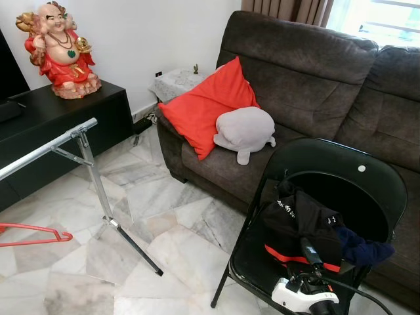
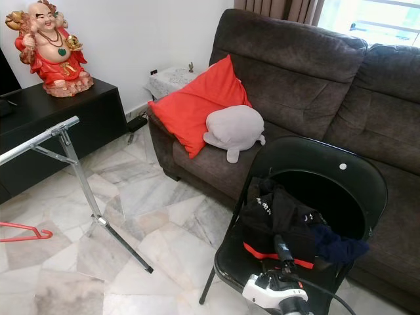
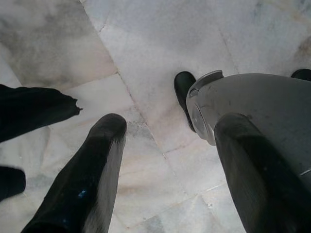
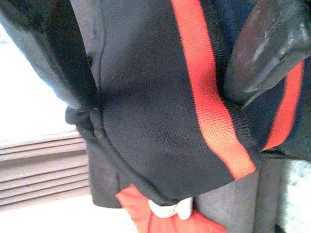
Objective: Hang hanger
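So the red hanger (image 1: 33, 234) was seen hanging above the marble floor (image 1: 170, 230), well out from the drying rack's angled leg (image 1: 105, 197), on the side away from the folding chair (image 1: 341, 197). Its long axis ran roughly parallel to the rack's top rail (image 1: 49, 147), one shoulder end pointed toward the leg; the other end was cut off by the frame edge. Plenty of open floor was left between the rack leg and the sofa (image 1: 315, 98), with the chair crowding the side nearer the sofa.

The right gripper (image 1: 310, 257) was reached over the chair seat, its fingers spread against the black garment with the red stripe (image 4: 194, 87), apparently not pinching it. The left gripper (image 3: 165, 165) was hung over bare floor beside the robot's leg (image 3: 252, 107), fingers spread apart, nothing between them.
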`<state>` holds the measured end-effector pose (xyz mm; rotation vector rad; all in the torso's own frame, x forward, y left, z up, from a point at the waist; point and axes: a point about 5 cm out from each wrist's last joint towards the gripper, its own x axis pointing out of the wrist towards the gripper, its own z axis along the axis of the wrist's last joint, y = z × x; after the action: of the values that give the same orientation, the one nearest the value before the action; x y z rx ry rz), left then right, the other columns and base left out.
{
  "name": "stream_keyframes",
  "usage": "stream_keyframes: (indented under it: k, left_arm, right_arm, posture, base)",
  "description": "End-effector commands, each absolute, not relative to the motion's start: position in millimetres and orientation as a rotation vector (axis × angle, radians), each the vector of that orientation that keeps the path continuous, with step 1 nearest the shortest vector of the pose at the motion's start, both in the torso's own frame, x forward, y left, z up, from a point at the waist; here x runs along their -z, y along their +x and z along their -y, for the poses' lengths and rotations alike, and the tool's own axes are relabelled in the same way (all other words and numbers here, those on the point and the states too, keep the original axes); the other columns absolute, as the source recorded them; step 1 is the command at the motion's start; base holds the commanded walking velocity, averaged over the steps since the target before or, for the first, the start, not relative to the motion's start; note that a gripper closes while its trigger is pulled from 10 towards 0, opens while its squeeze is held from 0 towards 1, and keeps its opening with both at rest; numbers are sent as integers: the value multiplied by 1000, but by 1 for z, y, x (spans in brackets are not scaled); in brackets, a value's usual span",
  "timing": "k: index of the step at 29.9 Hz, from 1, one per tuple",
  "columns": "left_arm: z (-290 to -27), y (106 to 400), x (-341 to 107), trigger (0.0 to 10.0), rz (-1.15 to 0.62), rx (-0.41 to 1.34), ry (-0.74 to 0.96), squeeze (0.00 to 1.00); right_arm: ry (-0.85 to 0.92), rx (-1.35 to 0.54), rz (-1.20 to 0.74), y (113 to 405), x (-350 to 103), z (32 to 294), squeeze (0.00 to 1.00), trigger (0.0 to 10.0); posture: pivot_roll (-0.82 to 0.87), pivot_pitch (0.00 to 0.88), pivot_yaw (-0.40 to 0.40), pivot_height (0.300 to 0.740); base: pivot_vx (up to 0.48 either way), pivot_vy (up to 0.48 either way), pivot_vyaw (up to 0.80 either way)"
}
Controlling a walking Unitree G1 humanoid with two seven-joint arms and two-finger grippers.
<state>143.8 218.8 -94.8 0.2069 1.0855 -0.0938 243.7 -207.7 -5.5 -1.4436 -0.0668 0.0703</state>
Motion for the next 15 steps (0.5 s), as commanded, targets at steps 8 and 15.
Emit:
stream_keyframes:
  k: [8,15]
  left_arm:
    - [-219,139,97,10000,-1103,88,200,0]
    - [-219,139,97,10000,-1101,88,202,0]
  right_arm:
    - [-1424,-40,126,245,-1,207,0,10000]
    - [-1414,-13,150,245,-6,208,0,10000]
  posture:
    - [-24,0,-16,740]
    - [-23,0,-18,740]
  base:
    - [0,0,0]
    - [0,0,0]
